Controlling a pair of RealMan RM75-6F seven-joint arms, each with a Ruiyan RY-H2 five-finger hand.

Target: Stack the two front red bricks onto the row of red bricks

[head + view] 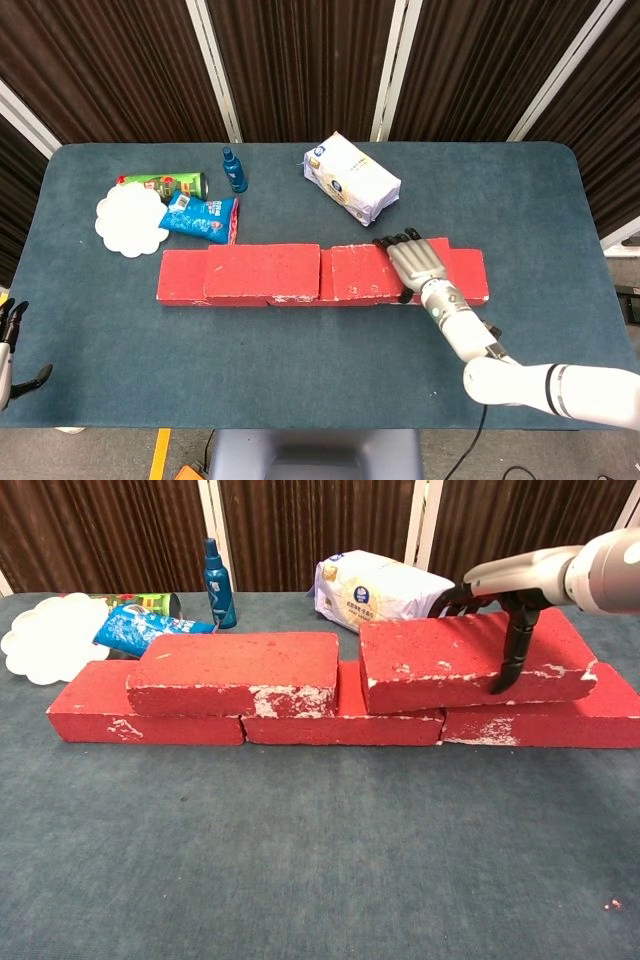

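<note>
**Second brick sitting on the row under the right hand**

Dark slatted panels are standing behind a table covered in blue-green cloth. Across its middle a row of red bricks is lying end to end. On top of the row, a left upper brick is resting over the left part, and a right upper brick is lying just beside it, sitting down on the row's middle and right bricks.

In the head view the right hand is lying over the top of the right upper brick, its fingers reaching over the far edge. In the chest view the thumb is pressing down the brick's front face while the dark fingers are curling behind the back edge, so the hand is gripping the brick front to back. The white forearm is stretching away toward the right edge of the picture.

The left hand is showing only at the lower left corner of the head view, off the table; its dark fingers are apart and holding nothing.

Behind the bricks, a white packet is lying at an angle, near the right upper brick. Further left, a small blue bottle is standing upright, a green can is lying on its side, a blue snack bag is lying just behind the row, and a white scalloped paper plate is sitting well to the left.
</note>
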